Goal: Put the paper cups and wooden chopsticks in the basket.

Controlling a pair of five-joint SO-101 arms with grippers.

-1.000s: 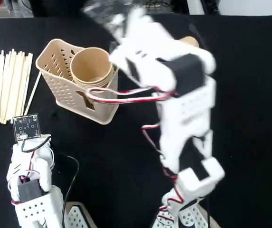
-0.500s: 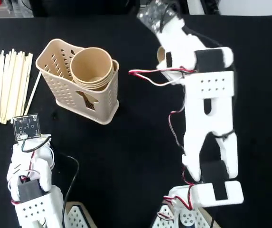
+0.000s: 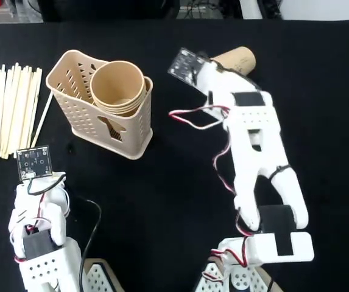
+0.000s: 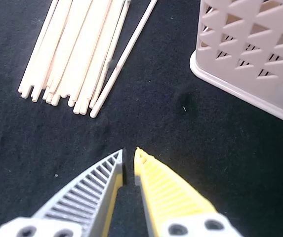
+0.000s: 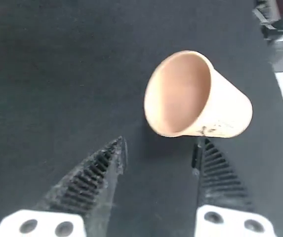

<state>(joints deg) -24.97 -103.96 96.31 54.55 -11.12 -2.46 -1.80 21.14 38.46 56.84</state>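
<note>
Paper cup point(image 5: 196, 101) lies sideways on black desk point(image 5: 57, 59) beyond the spread right end effector point(image 5: 159, 144); left end effector point(image 4: 129, 152) pressed together.

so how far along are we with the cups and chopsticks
Done: a stack of paper cups stands in the basket. In hand: nothing gripped yet; the right hand is open just short of a loose cup, which lies on its side. Left: that cup and all the wooden chopsticks, lying beside the basket; the left hand is shut, empty.
</note>
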